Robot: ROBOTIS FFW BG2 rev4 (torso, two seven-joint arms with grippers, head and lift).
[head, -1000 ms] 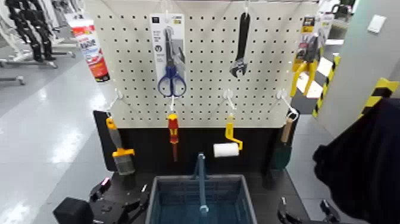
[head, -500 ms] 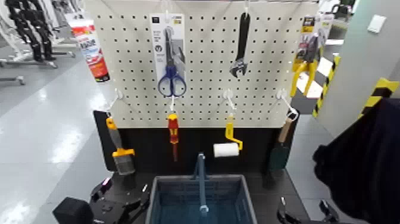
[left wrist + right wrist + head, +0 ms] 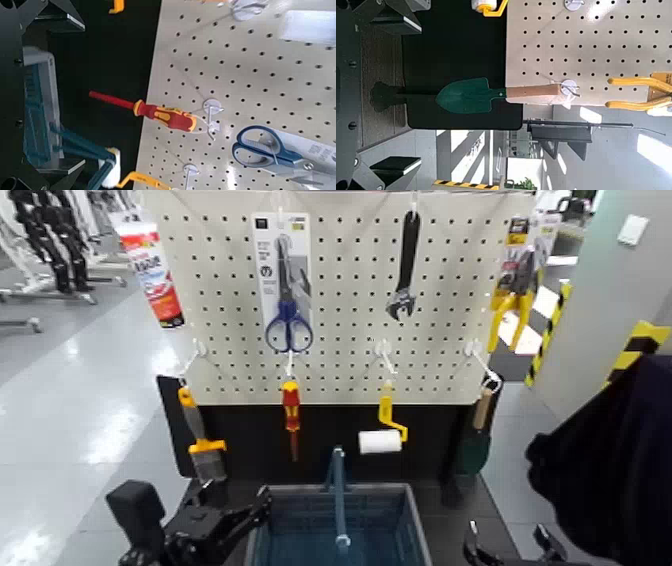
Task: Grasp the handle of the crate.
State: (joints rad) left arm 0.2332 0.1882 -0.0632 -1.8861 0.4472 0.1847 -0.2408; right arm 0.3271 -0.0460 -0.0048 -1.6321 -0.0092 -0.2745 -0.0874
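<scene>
The blue-grey slotted crate [image 3: 262, 515] stands at the bottom centre of the head view, below the pegboard. Its thin teal handle [image 3: 338, 490] stands upright across the middle. My left gripper [image 3: 257, 512] is raised at the crate's left rim, fingers pointing toward it, open and empty. In the left wrist view the left gripper [image 3: 78, 93] has its jaws wide apart, with the crate [image 3: 36, 103] and the handle [image 3: 83, 146] between and beyond them. My right gripper [image 3: 505, 542] is low at the bottom right, open and empty; in the right wrist view the right gripper [image 3: 414, 93] faces the black panel.
A white pegboard [image 3: 340, 300] behind the crate carries scissors [image 3: 288, 320], a wrench [image 3: 404, 270], yellow pliers [image 3: 513, 290], a red screwdriver [image 3: 290, 415], a yellow paint roller [image 3: 385, 430], a brush [image 3: 203, 450] and a green trowel [image 3: 467, 93]. A dark bulky shape [image 3: 610, 460] fills the right side.
My left arm has risen and swung right, bringing its gripper from low at the bottom left up to the crate's left rim. The right gripper has barely moved.
</scene>
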